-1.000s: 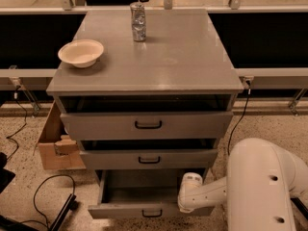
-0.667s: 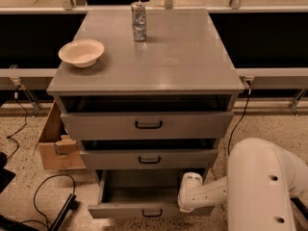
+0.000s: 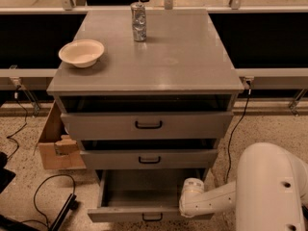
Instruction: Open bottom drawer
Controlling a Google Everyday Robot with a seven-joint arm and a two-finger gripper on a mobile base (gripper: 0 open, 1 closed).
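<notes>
Bottom drawer (image 3: 139, 191) pulled out; claw (image 3: 191, 200) at right front.

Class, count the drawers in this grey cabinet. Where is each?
3. The top drawer sits under the cabinet top, the middle drawer below it, the bottom drawer lowest, pulled furthest out, with the gripper at its right front corner. None appears hidden.

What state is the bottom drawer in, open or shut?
Open: the bottom drawer is pulled out, its grey inside showing; the gripper is at its front edge.
</notes>
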